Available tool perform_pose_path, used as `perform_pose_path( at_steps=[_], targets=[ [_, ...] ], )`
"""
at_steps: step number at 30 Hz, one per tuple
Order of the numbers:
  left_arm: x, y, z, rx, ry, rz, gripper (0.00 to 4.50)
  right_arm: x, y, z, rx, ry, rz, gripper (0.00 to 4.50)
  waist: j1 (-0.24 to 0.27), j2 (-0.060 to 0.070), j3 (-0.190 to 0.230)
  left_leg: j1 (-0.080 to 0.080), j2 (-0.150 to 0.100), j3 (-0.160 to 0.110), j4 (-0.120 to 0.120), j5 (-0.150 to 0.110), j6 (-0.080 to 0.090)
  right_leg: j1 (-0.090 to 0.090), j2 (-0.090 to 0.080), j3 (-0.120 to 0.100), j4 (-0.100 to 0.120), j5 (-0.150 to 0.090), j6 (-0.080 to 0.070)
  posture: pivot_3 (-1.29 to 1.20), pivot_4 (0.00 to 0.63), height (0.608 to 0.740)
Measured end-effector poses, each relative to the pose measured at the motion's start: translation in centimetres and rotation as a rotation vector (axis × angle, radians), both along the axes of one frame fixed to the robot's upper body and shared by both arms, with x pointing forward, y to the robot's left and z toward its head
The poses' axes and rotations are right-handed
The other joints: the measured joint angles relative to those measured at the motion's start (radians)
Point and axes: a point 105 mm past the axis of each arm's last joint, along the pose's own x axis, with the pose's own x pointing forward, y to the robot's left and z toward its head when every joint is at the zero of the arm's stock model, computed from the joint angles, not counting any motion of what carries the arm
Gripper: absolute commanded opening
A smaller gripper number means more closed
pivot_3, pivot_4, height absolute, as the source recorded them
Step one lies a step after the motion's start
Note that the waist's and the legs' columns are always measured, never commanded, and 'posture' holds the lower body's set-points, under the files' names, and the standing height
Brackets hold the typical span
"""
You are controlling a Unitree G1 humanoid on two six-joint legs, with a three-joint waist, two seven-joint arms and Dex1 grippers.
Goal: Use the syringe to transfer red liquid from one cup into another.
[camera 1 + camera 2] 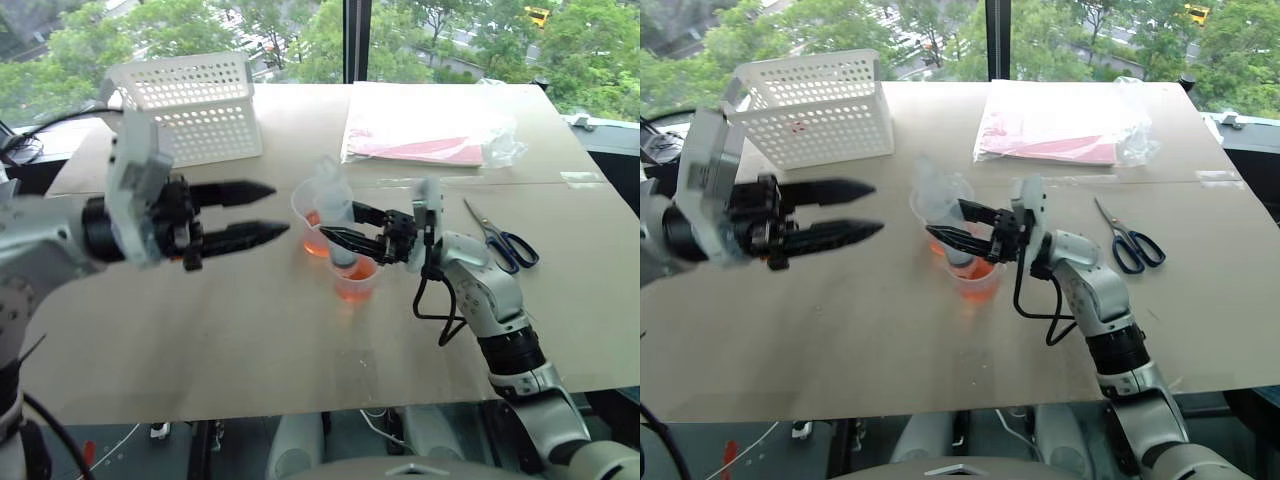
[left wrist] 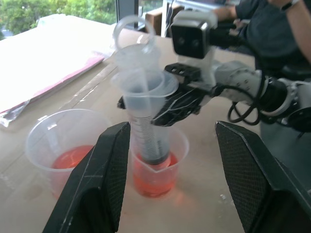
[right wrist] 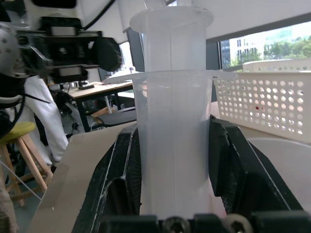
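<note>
The clear syringe (image 2: 146, 116) stands upright with its nozzle in the nearer cup (image 2: 156, 177), which holds red liquid (image 2: 146, 187). Its dark seal sits low in the barrel. My right gripper (image 1: 340, 222) is shut on the barrel from the right, one finger (image 3: 228, 160) on each side. A second cup (image 1: 312, 238), just behind and to the left, also holds red liquid. My left gripper (image 1: 278, 210) hovers open to the left of both cups, pointing at them with nothing between its fingers (image 2: 107, 165).
A white perforated basket (image 1: 195, 105) stands at the back left. Blue-handled scissors (image 1: 505, 242) lie right of my right arm. A plastic bag of red sheets (image 1: 425, 130) lies at the back. A person (image 2: 272, 29) sits at the right side of the table.
</note>
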Motion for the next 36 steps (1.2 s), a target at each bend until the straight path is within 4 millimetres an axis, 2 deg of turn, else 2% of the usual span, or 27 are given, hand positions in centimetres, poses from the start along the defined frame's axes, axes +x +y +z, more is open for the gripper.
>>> perform_pose_path(
  at_steps=[3,8,23,30,31,32,36],
  targets=[
    [2.4,-1.0,1.0,0.001,-0.049,0.008,2.80,-0.3,0.3,0.4,0.001,-0.019,0.015,1.44,0.001,-0.001,0.000,-0.001,0.000,0.000,0.000,0.000,0.000,0.000,0.000,0.000,0.000,0.000,0.000,0.00,0.150,0.740],
    [4.1,-1.0,1.2,0.025,-0.065,0.011,2.80,-0.1,0.2,0.4,-0.007,-0.021,0.002,1.44,-0.006,0.000,0.000,-0.002,0.001,0.001,-0.001,0.000,0.000,-0.003,0.001,0.000,-0.001,0.000,0.000,0.00,0.150,0.740],
    [3.6,-1.3,1.8,0.006,-0.034,-0.083,2.80,0.6,0.3,0.2,-0.015,0.007,-0.059,1.44,-0.004,-0.001,0.000,-0.002,0.001,0.000,0.000,0.000,0.000,-0.003,0.001,0.001,0.001,0.000,0.000,0.00,0.150,0.740],
    [4.4,-2.0,2.3,-0.001,-0.073,-0.061,2.80,0.6,0.3,0.2,-0.025,0.000,-0.059,1.44,-0.003,-0.001,0.000,-0.002,0.001,0.000,0.000,0.000,0.000,-0.003,0.001,0.001,0.001,0.000,0.000,0.00,0.150,0.740],
    [4.5,-2.2,2.4,0.000,-0.084,-0.057,2.30,0.6,0.3,0.2,-0.026,-0.001,-0.058,1.44,-0.003,-0.001,0.000,-0.002,0.001,0.000,0.000,0.000,0.000,-0.002,0.001,0.001,0.001,0.000,0.000,0.00,0.150,0.740],
    [4.7,-2.2,2.5,0.000,-0.090,-0.053,2.03,0.6,0.3,0.2,-0.027,-0.001,-0.058,1.44,-0.003,-0.001,0.000,-0.002,0.001,0.000,0.000,0.000,0.000,-0.002,0.001,0.001,0.001,0.000,0.000,0.00,0.150,0.740],
    [4.9,-3.3,2.0,0.010,-0.087,-0.090,0.08,0.7,0.3,0.3,-0.025,0.003,-0.067,1.44,-0.003,-0.001,0.000,-0.002,0.001,0.001,0.001,0.000,0.000,-0.003,0.001,0.001,0.002,0.000,0.000,0.00,0.150,0.740]
  ],
)
